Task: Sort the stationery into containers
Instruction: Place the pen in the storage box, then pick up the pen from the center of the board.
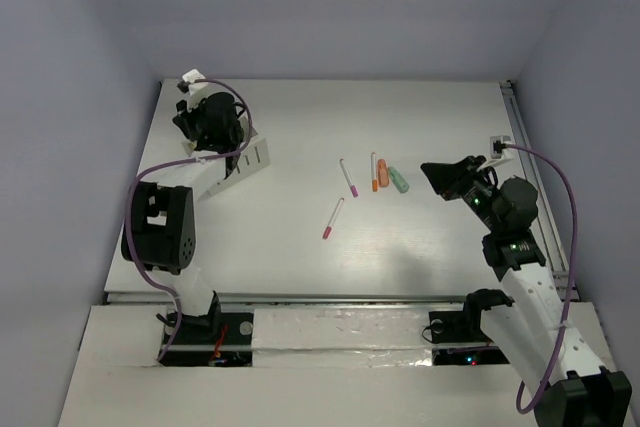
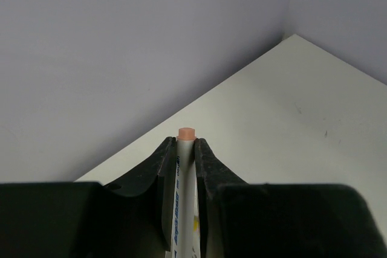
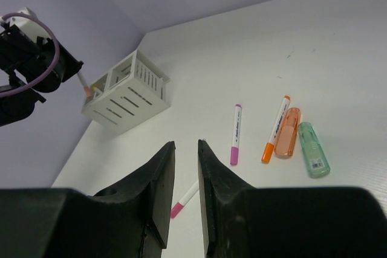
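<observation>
My left gripper [image 2: 186, 142] is shut on a thin white pen [image 2: 184, 173] with a peach-orange end. It holds the pen over the white organiser box [image 1: 247, 159] at the far left. In the right wrist view the pen's tip [image 3: 85, 86] is at the rim of the box [image 3: 130, 92]. On the table lie a magenta-ended pen [image 1: 348, 178], a pink-ended pen [image 1: 333, 218], an orange-ended pen [image 1: 374, 172], a stubby orange marker [image 1: 382, 175] and a mint-green marker [image 1: 399, 180]. My right gripper [image 1: 435, 175] is empty, its jaws a narrow gap apart, raised to the right of the markers.
Grey walls close in the table on the left, back and right. A metal rail [image 1: 530, 187] runs along the right edge. The left arm's purple cable [image 1: 140, 197] loops beside the box.
</observation>
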Available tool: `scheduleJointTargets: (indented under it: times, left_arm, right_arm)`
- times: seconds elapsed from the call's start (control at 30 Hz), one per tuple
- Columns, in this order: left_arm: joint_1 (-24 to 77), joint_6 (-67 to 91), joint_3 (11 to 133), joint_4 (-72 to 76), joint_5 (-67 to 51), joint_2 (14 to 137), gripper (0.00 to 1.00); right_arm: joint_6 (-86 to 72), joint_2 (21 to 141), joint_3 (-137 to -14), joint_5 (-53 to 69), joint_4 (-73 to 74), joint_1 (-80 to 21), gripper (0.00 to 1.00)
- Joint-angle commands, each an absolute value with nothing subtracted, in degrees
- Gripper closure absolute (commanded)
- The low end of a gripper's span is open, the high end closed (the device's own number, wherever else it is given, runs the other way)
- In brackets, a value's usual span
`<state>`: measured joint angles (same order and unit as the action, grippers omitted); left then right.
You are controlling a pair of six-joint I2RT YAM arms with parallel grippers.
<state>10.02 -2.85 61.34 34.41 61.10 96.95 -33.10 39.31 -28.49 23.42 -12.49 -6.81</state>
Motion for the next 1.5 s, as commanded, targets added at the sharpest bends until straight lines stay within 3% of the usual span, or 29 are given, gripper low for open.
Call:
scheduleJointTargets:
  times: [0.0,0.13,0.37,0.43,0.47,0.57,0.67,0.7,0.73,0.8,0.83,0.87,0.9,1.03,1.1,1.23,1.3,1.33,1.37,1.47]
  left_arm:
    - [11.2,-4.9,60.7,40.3,63.4,97.1,1.00]
    - [11.7,-6.2,60.4,41.6,64.7,97.7,0.96]
    - [12.8,-7.1,60.3,41.1,65.1,97.1,0.73]
    - [13.4,-7.2,59.9,40.8,65.5,96.2,0.71]
    - [13.4,-7.2,59.8,40.9,65.3,95.6,0.60]
    - [13.9,-7.2,59.2,40.8,65.0,93.0,0.51]
    - [16.9,-4.4,59.3,37.4,63.4,88.4,0.54]
    - [20.1,-2.6,59.9,34.9,62.2,86.1,0.65]
    - [22.1,-2.3,60.3,33.4,61.4,85.0,0.65]
    - [27.3,-1.7,61.3,29.7,59.3,83.1,0.85]
    - [32.4,2.7,62.2,26.6,57.8,81.6,0.93]
    - [34.6,5.2,63.1,23.4,55.7,81.0,1.00]
    - [36.5,7.7,65.2,16.7,49.0,80.8,1.00]
    - [41.5,21.2,70.7,1.3,30.0,84.7,1.00]
    - [43.7,25.8,69.1,0.1,20.7,85.6,1.00]
    - [46.7,29.4,61.2,3.2,15.6,86.0,1.00]
    - [46.7,30.2,58.9,2.0,14.9,87.4,1.00]
    - [46.7,29.5,58.3,2.0,13.8,88.7,0.96]
    - [47.3,29.3,57.8,2.1,12.8,89.3,0.87]
    - [48.8,27.2,57.1,2.9,9.3,91.5,0.73]
  right_arm:
    - [-33.3,39.1,-28.2,24.3,-16.1,-6.7,0.73]
    - [-33.3,38.9,-28.2,24.7,-16.2,-6.7,0.73]
    - [-33.1,38.2,-28.3,24.6,-15.9,-6.7,0.73]
    - [-33.1,38.2,-28.3,24.5,-15.8,-6.7,0.72]
    - [-33.1,38.2,-28.4,24.7,-15.7,-6.7,0.72]
    - [-33.0,38.0,-28.4,24.6,-15.6,-6.7,0.72]
    - [-33.0,37.7,-28.6,24.4,-15.5,-6.7,0.72]
    - [-33.0,37.8,-28.6,24.4,-15.4,-6.7,0.73]
    - [-33.0,37.8,-28.7,24.3,-15.3,-6.7,0.73]
    - [-33.0,37.7,-28.7,24.3,-15.2,-6.7,0.77]
    - [-32.9,37.6,-28.8,24.1,-15.0,-6.7,0.80]
    - [-32.8,37.4,-28.9,23.6,-14.2,-6.7,0.93]
    - [-32.7,37.4,-29.0,22.3,-13.5,-6.7,1.00]
    - [-32.2,36.9,-29.3,20.0,-12.0,-6.7,1.00]
    - [-32.1,36.8,-29.6,18.1,-10.7,-6.7,1.00]
    - [-32.1,37.7,-30.0,18.9,-10.5,-6.7,1.00]
    - [-32.2,38.1,-30.1,19.7,-10.6,-6.7,0.96]
    - [-32.2,38.4,-30.1,19.8,-10.8,-6.7,0.93]
    - [-32.3,38.5,-30.1,19.7,-10.7,-6.7,0.83]
    - [-32.3,37.9,-29.9,18.3,-10.6,-6.7,0.67]
